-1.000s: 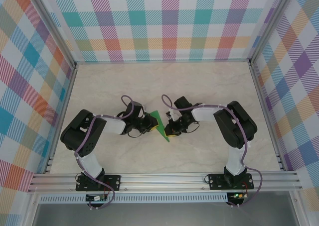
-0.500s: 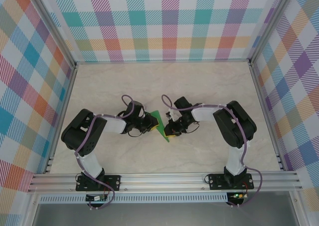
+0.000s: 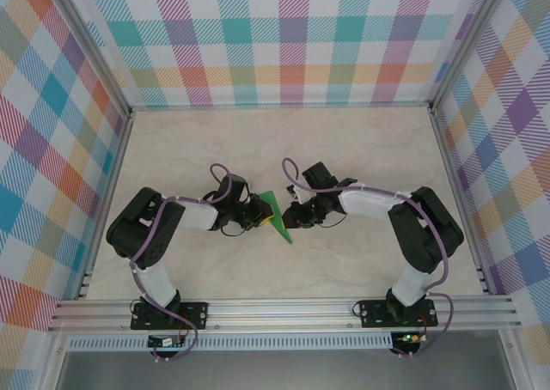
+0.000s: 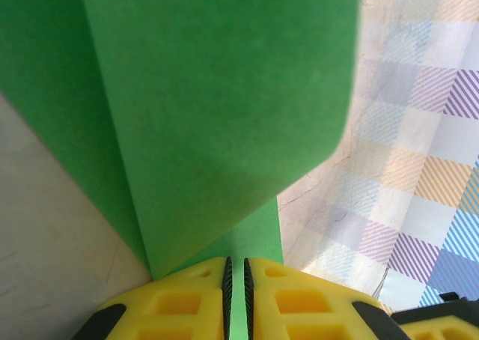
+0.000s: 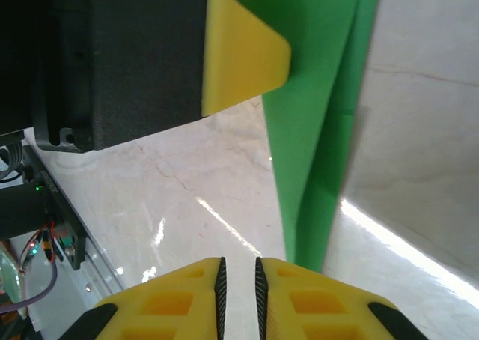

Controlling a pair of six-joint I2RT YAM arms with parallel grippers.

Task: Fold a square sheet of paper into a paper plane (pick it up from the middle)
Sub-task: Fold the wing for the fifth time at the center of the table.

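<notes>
The square sheet of paper (image 3: 277, 217) is a bright green, folded, pointed shape standing on edge on the table between the two grippers. My left gripper (image 3: 259, 216) is shut on it from the left. In the left wrist view the green paper (image 4: 224, 108) rises in creased layers from between the nearly closed yellow jaws of the left gripper (image 4: 237, 280). My right gripper (image 3: 296, 217) sits just right of the paper. In the right wrist view the right gripper (image 5: 238, 280) has its jaws slightly apart over bare table, with the paper (image 5: 318, 130) just to their right.
The table (image 3: 284, 149) is pale marble, enclosed by checked walls (image 3: 284, 38). An aluminium rail (image 3: 284, 308) runs along the near edge by the arm bases. In the right wrist view the left gripper's yellow finger (image 5: 239, 55) and black body (image 5: 127, 63) stand close ahead.
The right arm has swung its elbow out to the right. Its gripper has drawn back off the paper's lower edge, with the jaws parted a little. The left gripper still holds the paper.
</notes>
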